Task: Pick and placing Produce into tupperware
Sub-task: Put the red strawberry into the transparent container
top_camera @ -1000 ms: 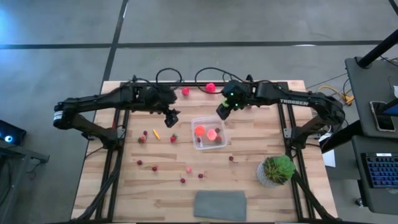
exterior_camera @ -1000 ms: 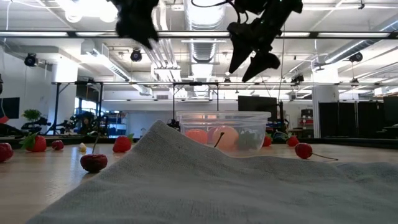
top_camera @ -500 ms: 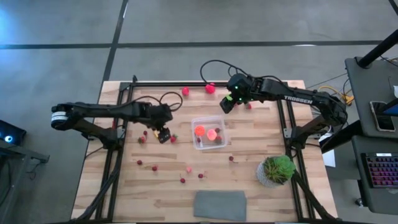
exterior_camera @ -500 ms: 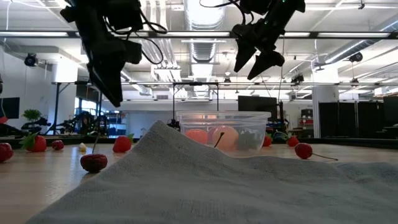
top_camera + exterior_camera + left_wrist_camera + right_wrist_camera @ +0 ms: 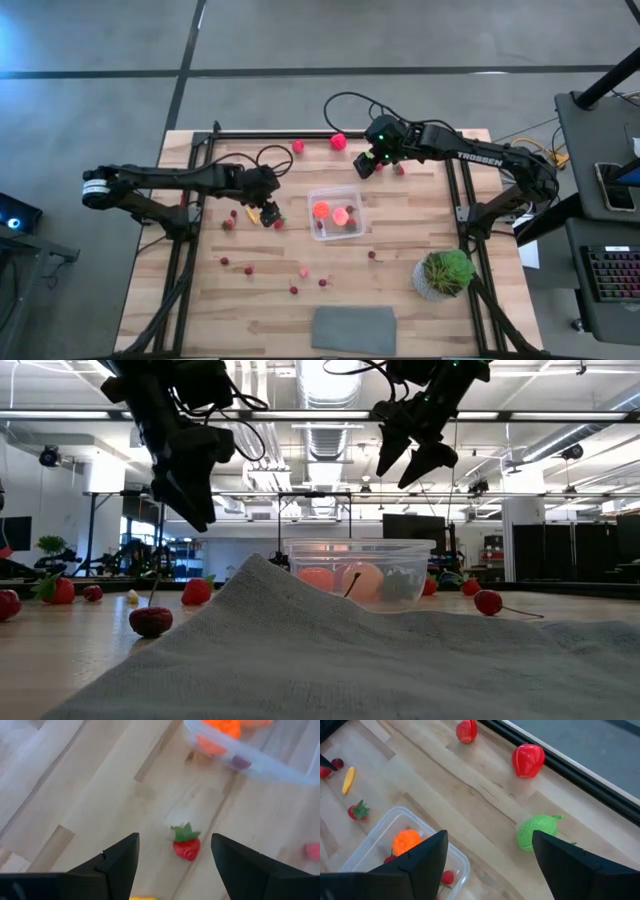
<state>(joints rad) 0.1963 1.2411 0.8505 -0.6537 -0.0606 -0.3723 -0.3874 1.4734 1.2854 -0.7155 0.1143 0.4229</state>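
L gripper point(image 5: 172, 857) hangs jaws apart, empty, over the strawberry point(image 5: 186, 842) just beside the tupperware point(image 5: 336, 213); you should drop straight down, centre it btwn fingers, then close; R gripper point(image 5: 490, 855) waits released nr the green piece point(image 5: 536, 833).

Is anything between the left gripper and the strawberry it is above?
Nothing visible. The left gripper is open over bare wood, and the strawberry lies in the gap ahead of its fingers. The tupperware sits just beyond, with clear table between.
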